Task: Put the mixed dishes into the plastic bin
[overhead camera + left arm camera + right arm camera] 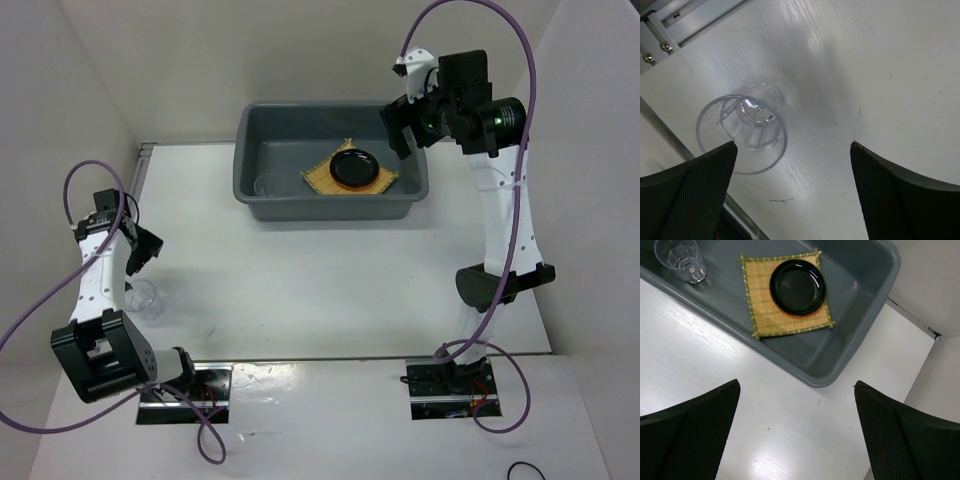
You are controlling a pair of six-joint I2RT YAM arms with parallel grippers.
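- Left gripper [792,147], fingers spread wide and empty; a clear glass cup [742,132] stands on the table [880,75] just beyond one fingertip, untouched.
- Inside the plastic bin [860,315], a black plate [798,287] sits on the bamboo mat [765,310], with a second cup [681,260] apart from them.
- Right gripper [796,385] hangs spread and empty near the bin's corner.

Probably a robotics lab: white enclosure walls [90,80], bolted arms [505,225], loose cables [530,100].

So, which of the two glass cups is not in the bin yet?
The cup on the table, by the open left pincer. The other cup stands inside the bin, left of the mat.
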